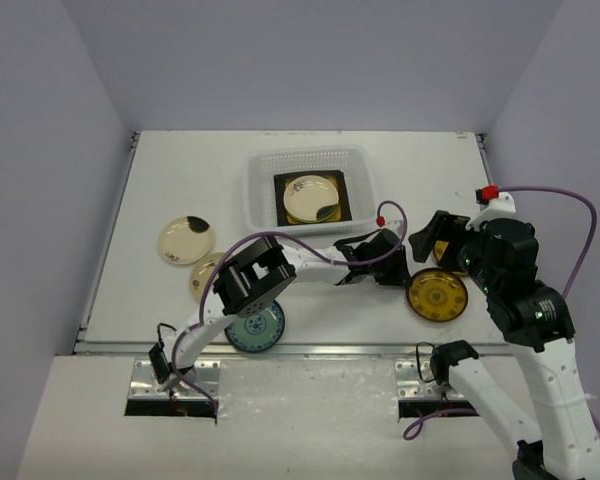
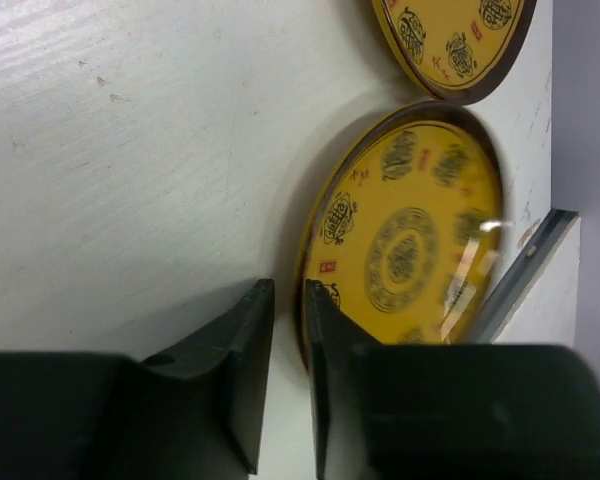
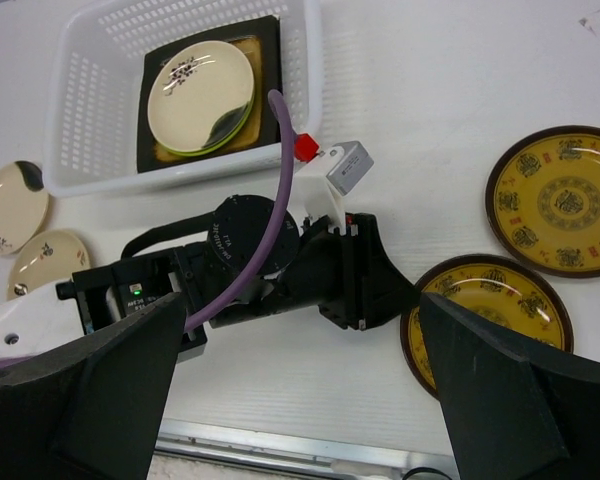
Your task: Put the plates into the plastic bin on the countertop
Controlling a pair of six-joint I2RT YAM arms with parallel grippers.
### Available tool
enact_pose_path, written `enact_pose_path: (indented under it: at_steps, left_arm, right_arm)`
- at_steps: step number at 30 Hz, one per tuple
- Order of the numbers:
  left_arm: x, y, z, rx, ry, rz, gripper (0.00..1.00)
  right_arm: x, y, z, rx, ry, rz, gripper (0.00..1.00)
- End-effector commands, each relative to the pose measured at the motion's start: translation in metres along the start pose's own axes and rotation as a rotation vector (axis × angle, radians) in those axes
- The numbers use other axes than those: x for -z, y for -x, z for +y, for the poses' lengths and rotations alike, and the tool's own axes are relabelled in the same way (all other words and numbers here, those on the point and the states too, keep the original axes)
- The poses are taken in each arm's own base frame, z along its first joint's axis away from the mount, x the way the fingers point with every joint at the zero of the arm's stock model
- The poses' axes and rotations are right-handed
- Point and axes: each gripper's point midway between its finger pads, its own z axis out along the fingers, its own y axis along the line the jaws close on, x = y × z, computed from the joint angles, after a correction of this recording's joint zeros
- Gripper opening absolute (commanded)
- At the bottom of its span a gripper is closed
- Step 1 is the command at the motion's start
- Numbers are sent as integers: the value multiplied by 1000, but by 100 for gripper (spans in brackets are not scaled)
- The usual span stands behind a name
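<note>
A brown-yellow patterned plate [image 1: 437,296] [image 2: 410,240] [image 3: 500,320] lies near the countertop's front right. My left gripper [image 1: 405,272] [image 2: 288,290] [image 3: 410,295] reaches across to its left rim. The jaws stand close together astride that rim, one finger outside it and one over the dish. A second brown-yellow plate [image 3: 558,200] [image 2: 455,40] lies just beyond. My right gripper [image 1: 438,243] [image 3: 300,400] hangs wide open above them, holding nothing. The plastic bin [image 1: 255,185] [image 3: 80,100] holds a dark square plate [image 3: 265,60], with a cream plate [image 3: 200,95] stacked on a lime green one on top of it.
Two cream plates [image 1: 186,240] [image 1: 208,275] lie at the left, the nearer partly under my left arm. A blue-white patterned plate [image 1: 255,328] sits by the front metal rail [image 1: 310,348]. A purple cable [image 3: 270,230] loops over the left arm.
</note>
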Motion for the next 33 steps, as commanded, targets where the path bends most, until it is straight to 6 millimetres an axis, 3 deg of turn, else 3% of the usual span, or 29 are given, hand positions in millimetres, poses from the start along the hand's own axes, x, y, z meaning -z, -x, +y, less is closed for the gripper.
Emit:
enact_pose_path:
  at_steps: [1, 3, 10, 19, 25, 29, 31, 33]
  left_arm:
    - [5, -25, 34, -44, 106, 70, 34]
    - [3, -29, 30, -44, 81, 83, 42]
    - [-5, -43, 27, -33, 37, 133, 41]
    - [-18, -64, 20, -27, -16, 191, 25]
    - [-15, -68, 33, -32, 27, 183, 0]
    - [9, -40, 15, -65, 6, 108, 0]
    - [29, -13, -2, -85, -22, 55, 0]
    - [69, 29, -24, -132, -40, -41, 0]
  right_arm:
    - [-5, 8, 6, -13, 22, -25, 99]
    - [-6, 8, 7, -13, 24, -21, 99]
    - [-4, 11, 6, -11, 20, -31, 99]
    - [-5, 9, 4, -8, 10, -28, 99]
    - [-4, 9, 5, -14, 16, -36, 99]
    - [-10, 6, 4, -15, 10, -25, 99]
    - [-15, 3, 2, -16, -1, -13, 99]
    - [-21, 1, -2, -20, -25, -8, 99]
